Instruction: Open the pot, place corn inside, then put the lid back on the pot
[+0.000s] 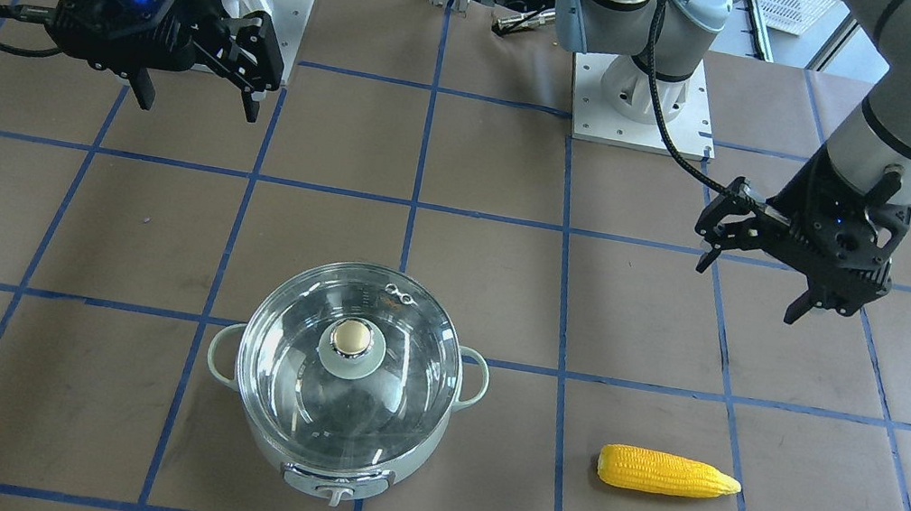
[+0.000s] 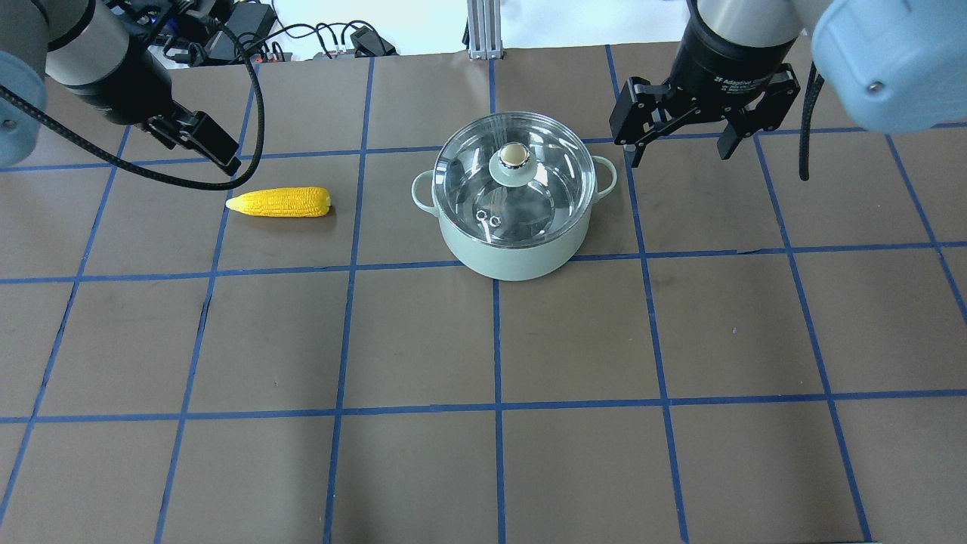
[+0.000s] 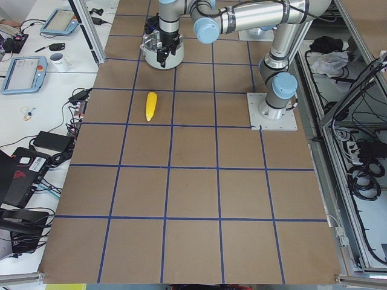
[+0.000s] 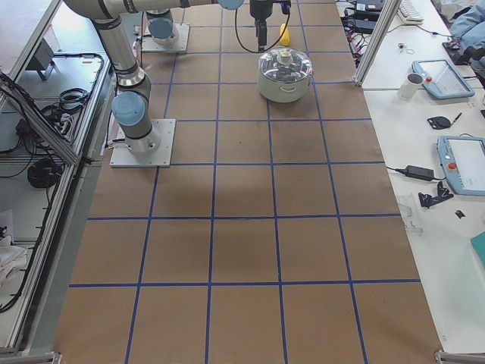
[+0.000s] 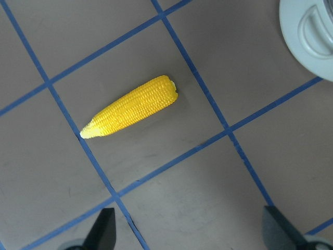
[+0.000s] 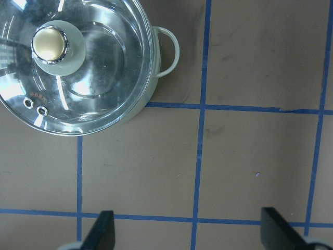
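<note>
The pale mint-green pot [image 1: 338,449] stands on the table with the clear glass lid [image 1: 289,368] closed on it, beige knob on top. They also show in the overhead view, pot [image 2: 514,257] and lid [image 2: 532,198], and in the right wrist view [image 6: 93,88]. The yellow corn [image 1: 668,474] lies flat on the table apart from the pot, on my left side [image 2: 281,202], and shows in the left wrist view [image 5: 130,107]. My left gripper [image 1: 749,290] hovers open and empty above the corn's area. My right gripper [image 1: 197,108] hovers open and empty beside the pot [image 2: 678,155].
The brown table carries a blue tape grid. The two arm bases [image 1: 644,93] stand on plates at the robot's edge. A white basket [image 1: 793,3] sits behind them. Desks with tablets [image 4: 458,163] run along the far side.
</note>
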{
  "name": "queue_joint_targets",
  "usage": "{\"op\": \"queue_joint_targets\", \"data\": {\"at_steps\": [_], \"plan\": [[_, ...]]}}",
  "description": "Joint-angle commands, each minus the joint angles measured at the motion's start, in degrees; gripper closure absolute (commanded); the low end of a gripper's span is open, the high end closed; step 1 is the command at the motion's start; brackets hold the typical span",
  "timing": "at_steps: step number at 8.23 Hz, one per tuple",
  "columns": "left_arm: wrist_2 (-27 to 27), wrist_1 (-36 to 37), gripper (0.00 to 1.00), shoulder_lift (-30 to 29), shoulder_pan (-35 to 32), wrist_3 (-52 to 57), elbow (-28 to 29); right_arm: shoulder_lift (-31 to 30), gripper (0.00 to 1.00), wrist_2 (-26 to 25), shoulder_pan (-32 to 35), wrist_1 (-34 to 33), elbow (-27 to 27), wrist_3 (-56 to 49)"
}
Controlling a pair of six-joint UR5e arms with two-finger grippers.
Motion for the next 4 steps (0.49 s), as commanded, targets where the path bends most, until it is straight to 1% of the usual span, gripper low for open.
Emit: {"op": "queue_joint_targets", "data": {"at_steps": [1,2,4], "plan": [[0.2,5.4,0.0,-5.1,0.6,17.4,-0.2,0.0,0.0,0.0,0.0,-0.3,0.0,-0.1],[0.0,6.7,0.0,-7.4,0.6,22.0,-0.2,0.0,0.0,0.0,0.0,-0.4,0.0,-0.1],[0.0,11.8,0.0,-11.6,0.6,31.1,-0.2,0.0,0.0,0.1,0.0,-0.4,0.0,-0.1]]}}
